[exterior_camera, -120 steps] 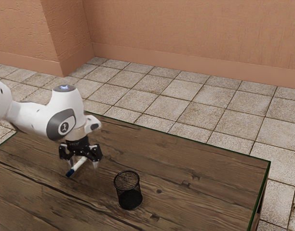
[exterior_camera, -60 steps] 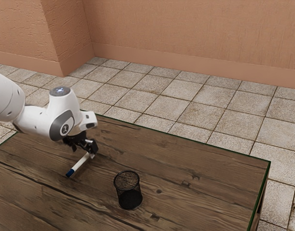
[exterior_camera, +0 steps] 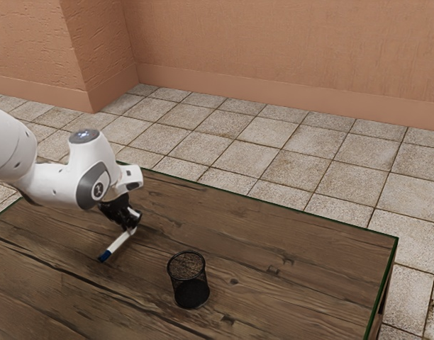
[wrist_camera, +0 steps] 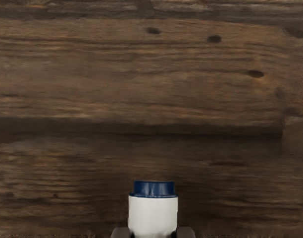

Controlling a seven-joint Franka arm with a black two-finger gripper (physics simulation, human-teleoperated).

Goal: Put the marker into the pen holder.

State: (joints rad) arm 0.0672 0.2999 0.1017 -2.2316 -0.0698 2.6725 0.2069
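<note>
My gripper (exterior_camera: 133, 227) is low over the wooden table at the exterior view's left, shut on the white marker (exterior_camera: 120, 243). The marker slants out from the fingers, its blue end (exterior_camera: 104, 256) away from the hand. In the wrist view the gripper (wrist_camera: 153, 234) has a fingertip against each side of the marker (wrist_camera: 153, 213), whose blue end points away from the hand. I cannot tell whether the marker touches the table. The black mesh pen holder (exterior_camera: 189, 280) stands upright, apart from the hand, toward the exterior view's right.
The wooden table (exterior_camera: 288, 276) extends past the pen holder to its green-edged border. Beyond that edge lie the tiled floor (exterior_camera: 266, 134) and an orange-brown wall (exterior_camera: 274, 57).
My hand has turned, and the fingers, wide apart earlier, have closed on the marker. The marker has shifted only slightly. The pen holder has not moved.
</note>
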